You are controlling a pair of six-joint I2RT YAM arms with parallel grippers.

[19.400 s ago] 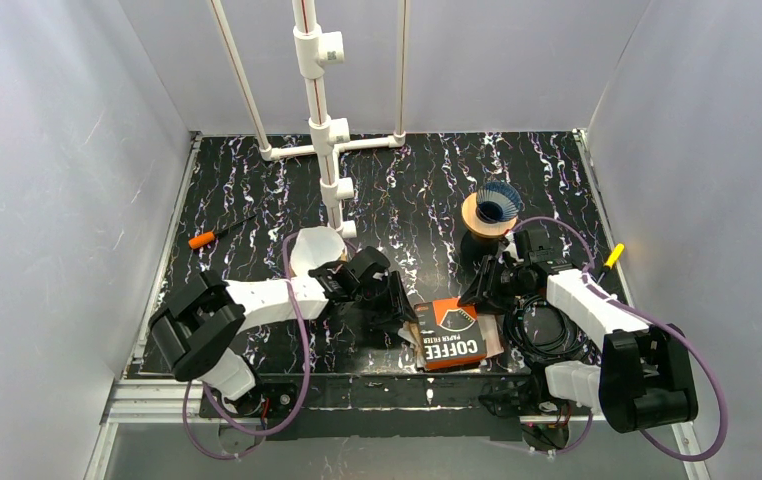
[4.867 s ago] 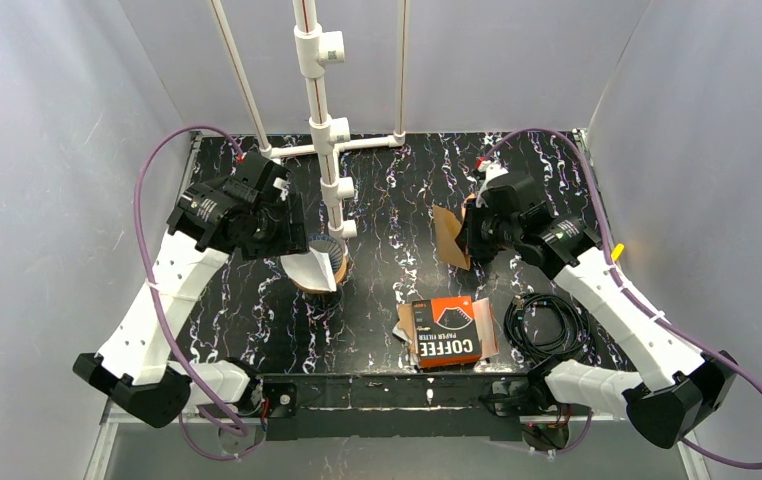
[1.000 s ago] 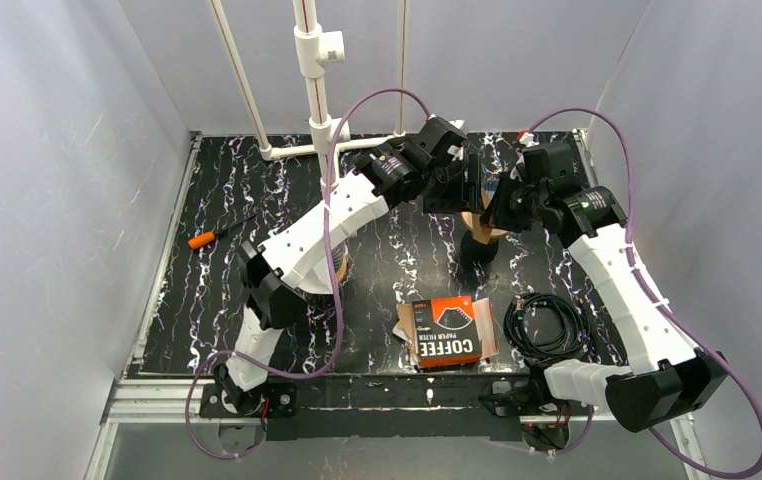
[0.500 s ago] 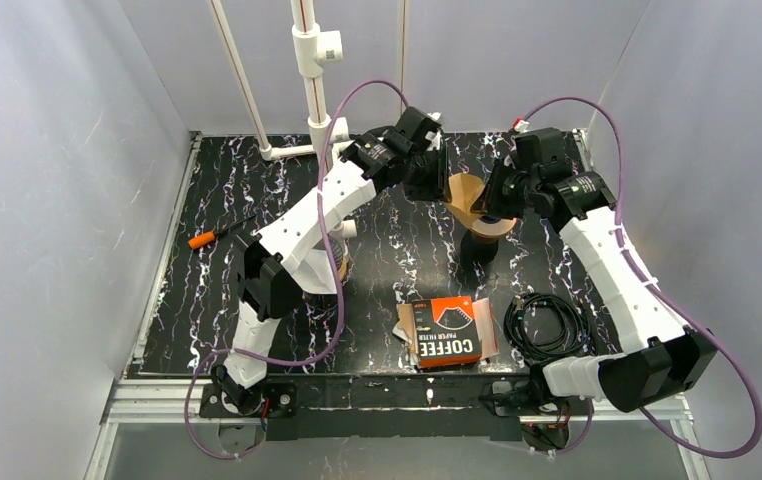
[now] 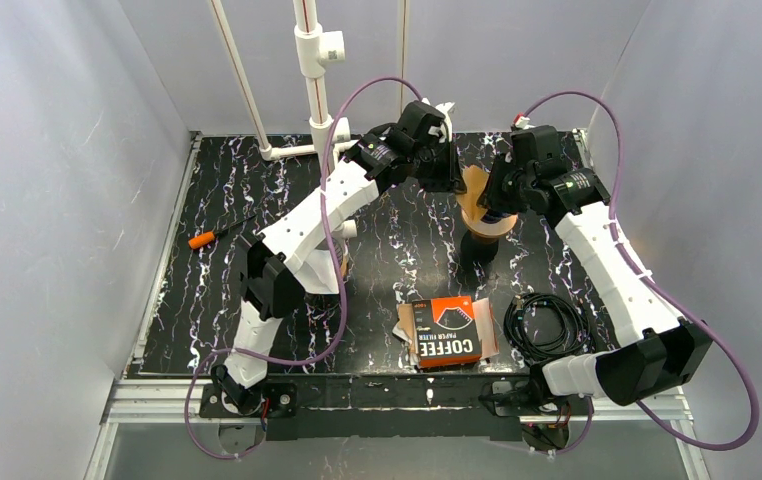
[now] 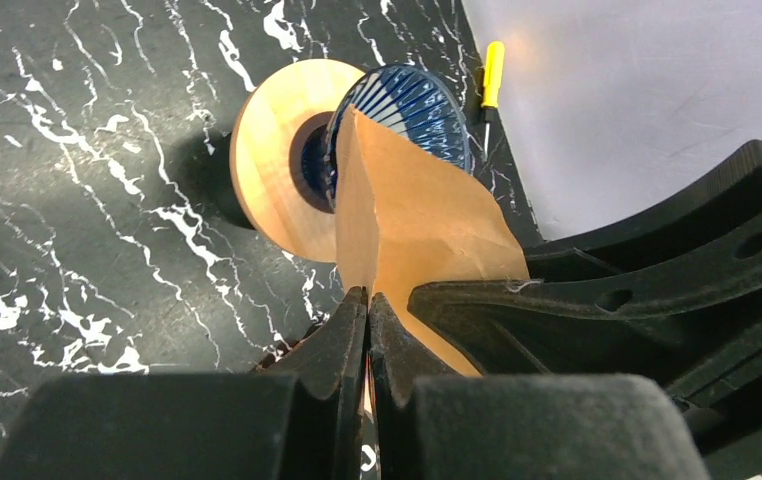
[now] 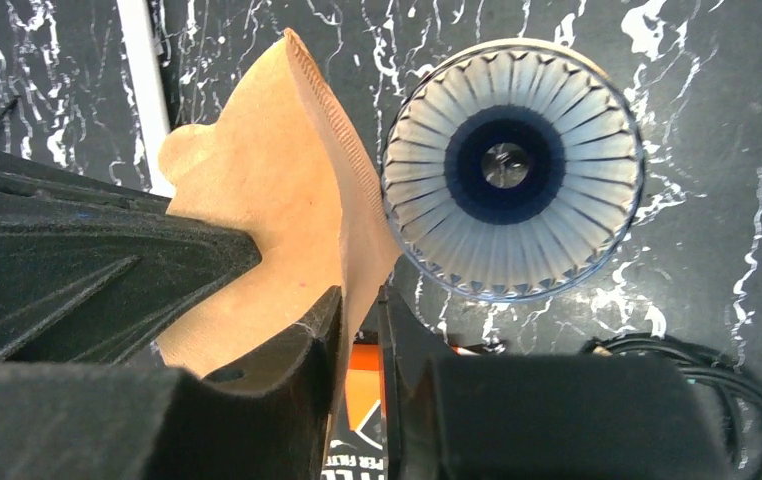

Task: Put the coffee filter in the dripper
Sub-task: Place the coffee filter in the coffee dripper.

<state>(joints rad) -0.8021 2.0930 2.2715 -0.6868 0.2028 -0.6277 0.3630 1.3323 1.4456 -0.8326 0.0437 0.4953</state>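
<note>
One coffee filter (image 6: 427,215) in left fingers (image 6: 342,345); whole dripper (image 7: 597,230) rim right-wrist only.

My right gripper (image 7: 359,305), fingers slightly apart, frames the lower edge of a brown coffee filter (image 7: 277,220) above the black marbled table (image 7: 717,200). The left gripper (image 7: 227,255) overlaps the paper's left side. The ribbed glass dripper (image 7: 512,170) sits just right of the filter, with an orange box (image 7: 355,400) below and a black cable (image 7: 697,370) at lower right
</note>
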